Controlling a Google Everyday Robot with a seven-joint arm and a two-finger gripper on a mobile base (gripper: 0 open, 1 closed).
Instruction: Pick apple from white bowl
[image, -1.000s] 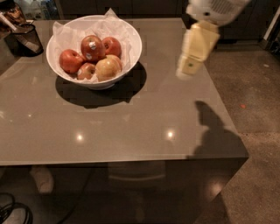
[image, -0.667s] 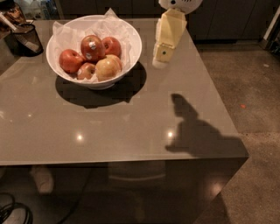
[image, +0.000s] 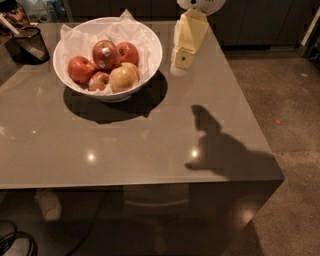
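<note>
From just right of the glossy white bowl (image: 154, 55), bring the cream gripper (image: 182, 59), openness unclear, over the stickered dark-red apple (image: 105, 54).

Glossy white bowl (image: 151, 40), lined with crumpled matt paper (image: 75, 34). Smooth, faintly shiny skin on apple (image: 101, 60); small paper sticker (image: 105, 50). Polished grey table (image: 125, 145), mirroring light glints. Black mesh cup (image: 27, 46). Matt cream plastic gripper (image: 180, 66), just right of bowl. Dull, speckled floor (image: 290, 100).
</note>
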